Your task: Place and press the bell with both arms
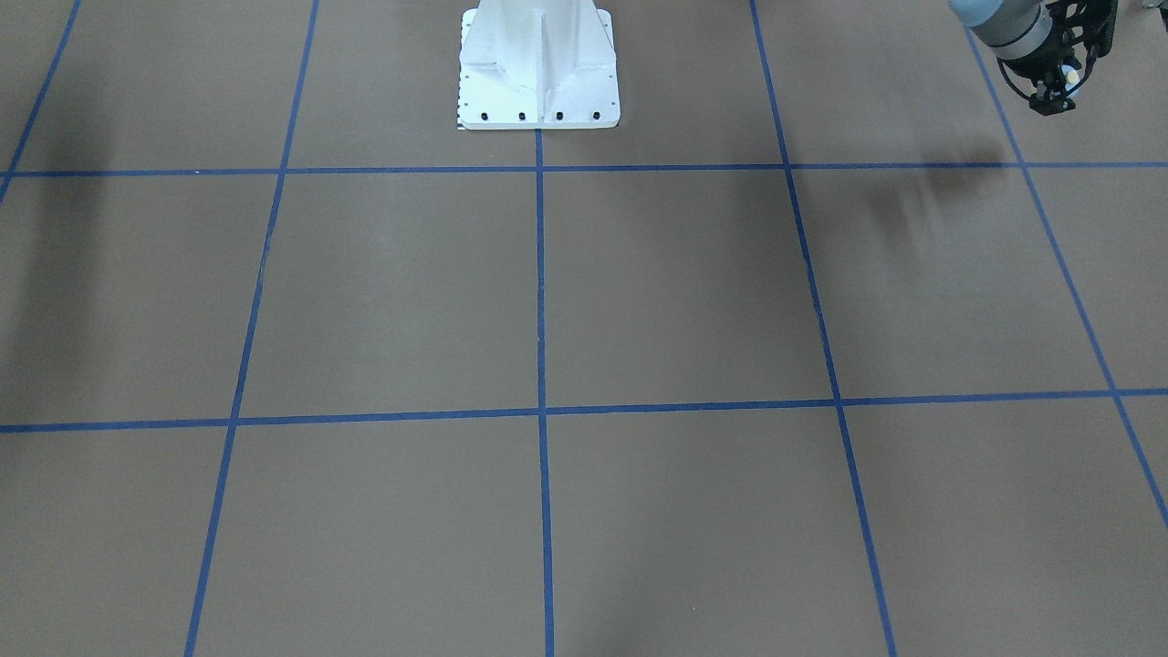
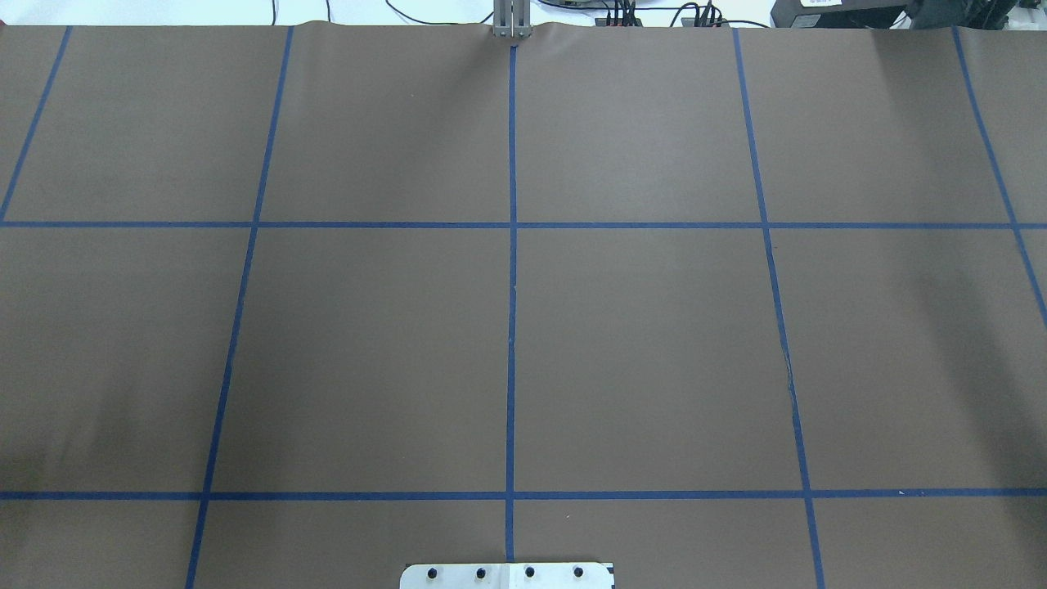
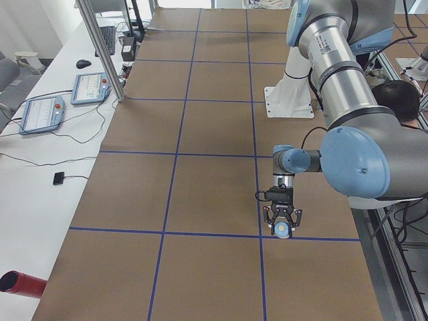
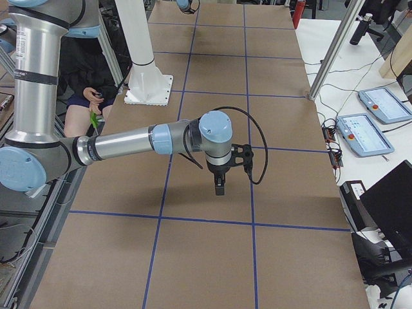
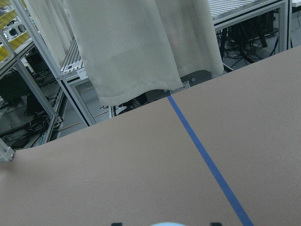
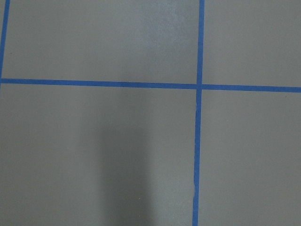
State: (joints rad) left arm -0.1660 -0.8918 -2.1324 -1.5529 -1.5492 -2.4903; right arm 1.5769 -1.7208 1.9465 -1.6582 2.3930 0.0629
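My left gripper is shut on the light-blue bell and holds it above the brown table near the robot's side edge. In the exterior left view this gripper is strongly tilted with the bell between its fingers, just above a blue tape line. The left wrist view shows only the bell's top at the bottom edge. My right gripper shows only in the exterior right view. It points down over the middle of the table, and I cannot tell whether it is open or shut.
The white bolted pedestal stands at the robot's edge of the table, which carries a blue tape grid. A side table with teach pendants, a metal post and a red cylinder lie beyond the far edge.
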